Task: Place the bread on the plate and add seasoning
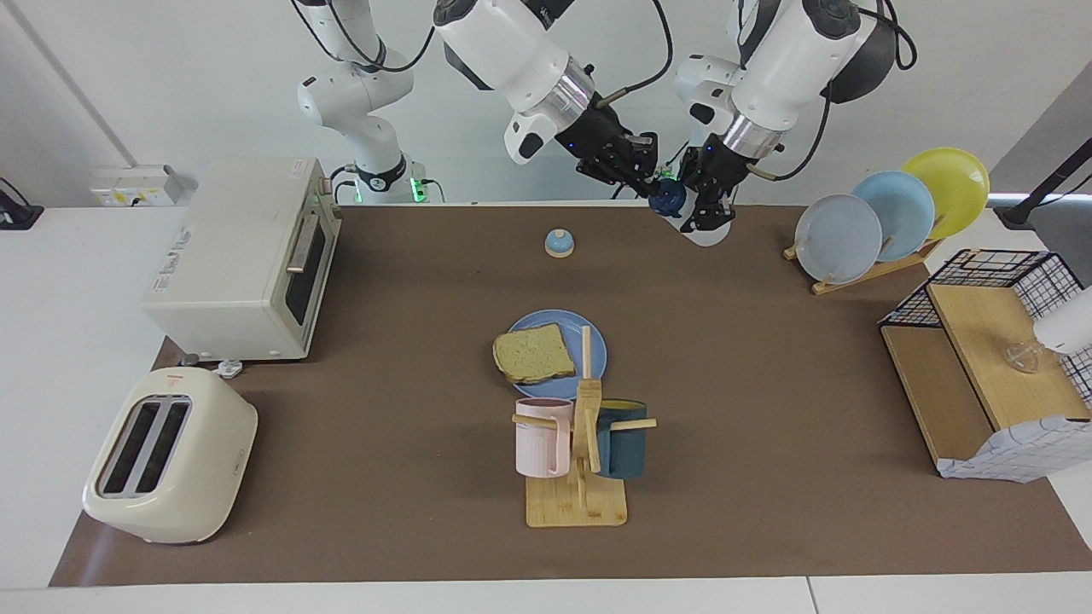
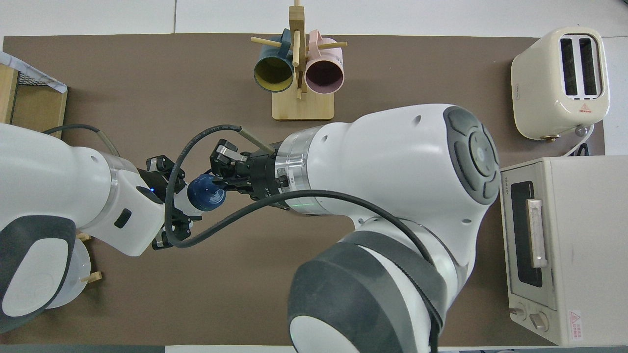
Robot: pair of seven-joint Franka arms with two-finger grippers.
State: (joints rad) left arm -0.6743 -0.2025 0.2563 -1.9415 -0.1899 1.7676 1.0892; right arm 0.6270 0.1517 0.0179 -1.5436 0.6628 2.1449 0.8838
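Facing view. The bread [image 1: 534, 354] lies flat on the blue plate [image 1: 597, 345] at the middle of the table, just on the robots' side of the mug rack [image 1: 582, 435]. Judged from this, the first half of the task is complete. The seasoning bottle [image 1: 695, 223] is held up in the air over the edge of the table nearest the robots, toward the left arm's end, with its dark blue cap [image 1: 666, 197] tilted toward the right arm. The left gripper [image 1: 708, 209] is clamped on the bottle's body. The right gripper [image 1: 644, 175] has its fingertips drawn together on the cap. A small bell [image 1: 559, 243] stands on the table between the arms and the plate. The plate rack [image 1: 887, 217] stands at the left arm's end; the toaster oven [image 1: 243, 256] and the toaster [image 1: 166, 452] stand at the right arm's end.

Overhead view. The right arm hides the plate and the bread. The cap [image 2: 206, 193] shows between the two grippers: the left gripper [image 2: 179, 206] grips the bottle from one side, and the right gripper [image 2: 218, 179] meets the cap from the other.

Remaining work, as a judgement: free the cap, carry the bottle over the plate, and dispense seasoning onto the bread. No seasoning is discernible on the slice.
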